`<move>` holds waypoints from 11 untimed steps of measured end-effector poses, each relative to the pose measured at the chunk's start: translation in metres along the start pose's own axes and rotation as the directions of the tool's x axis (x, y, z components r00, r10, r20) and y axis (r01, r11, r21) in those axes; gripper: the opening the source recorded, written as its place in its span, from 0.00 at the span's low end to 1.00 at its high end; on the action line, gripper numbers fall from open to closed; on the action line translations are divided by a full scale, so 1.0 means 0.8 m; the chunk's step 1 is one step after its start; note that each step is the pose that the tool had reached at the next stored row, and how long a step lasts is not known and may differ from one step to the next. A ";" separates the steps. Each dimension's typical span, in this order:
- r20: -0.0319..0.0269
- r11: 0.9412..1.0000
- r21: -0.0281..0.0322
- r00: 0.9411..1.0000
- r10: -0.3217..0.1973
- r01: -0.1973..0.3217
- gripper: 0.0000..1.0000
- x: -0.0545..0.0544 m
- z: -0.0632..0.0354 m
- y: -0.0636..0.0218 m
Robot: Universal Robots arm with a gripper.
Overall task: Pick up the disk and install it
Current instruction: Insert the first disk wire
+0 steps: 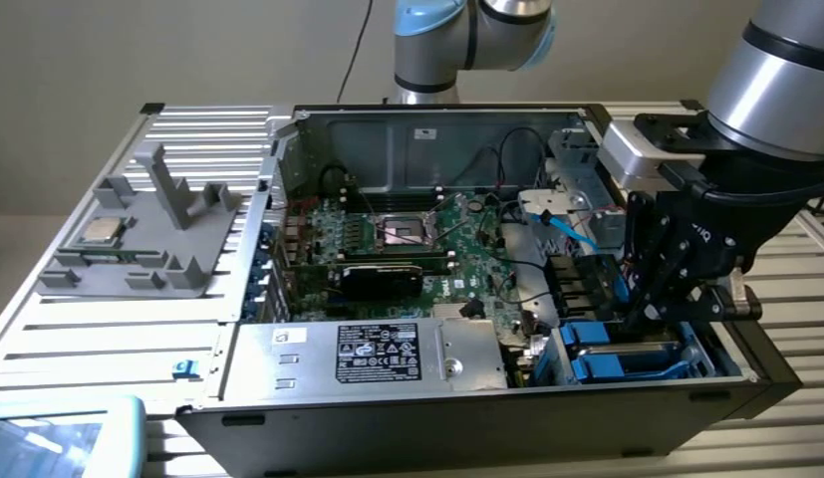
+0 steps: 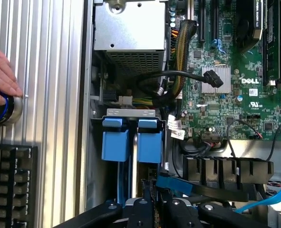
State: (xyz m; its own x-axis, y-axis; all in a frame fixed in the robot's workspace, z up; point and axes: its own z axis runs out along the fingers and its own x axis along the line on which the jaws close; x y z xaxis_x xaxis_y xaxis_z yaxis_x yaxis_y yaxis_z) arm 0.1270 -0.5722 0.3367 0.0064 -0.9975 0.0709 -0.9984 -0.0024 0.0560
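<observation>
Disk [image 2: 149, 147] stands on edge in the drive bay of the computer case [image 1: 451, 423], at the exterior view's right, just beside 1 other blue carrier [image 2: 115, 142]. My hand [image 1: 647, 317] reaches down into that bay, clenched on the disk's blue frame.

Disk [image 2: 173, 183] at bay [image 2: 130, 112] in case [image 1: 425, 423] (motherboard [image 2: 235, 114] beside).

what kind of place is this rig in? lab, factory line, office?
Most likely a robotics lab bench: an open computer case lies on a slatted metal table, a robot arm reaches into it, and a person's hand rests on a knob near a keyboard.
</observation>
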 end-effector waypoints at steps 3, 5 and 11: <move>0.000 1.000 0.000 1.000 0.000 0.000 0.16 0.000 0.000 -0.002; 0.000 1.000 0.000 1.000 0.000 0.000 0.16 0.000 0.000 -0.002; 0.000 1.000 0.000 1.000 0.000 0.000 0.16 0.000 0.003 -0.003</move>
State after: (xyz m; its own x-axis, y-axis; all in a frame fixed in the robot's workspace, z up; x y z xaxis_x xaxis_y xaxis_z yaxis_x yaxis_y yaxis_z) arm 0.1289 -0.5722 0.3338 0.0066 -0.9974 0.0711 -0.9984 -0.0026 0.0559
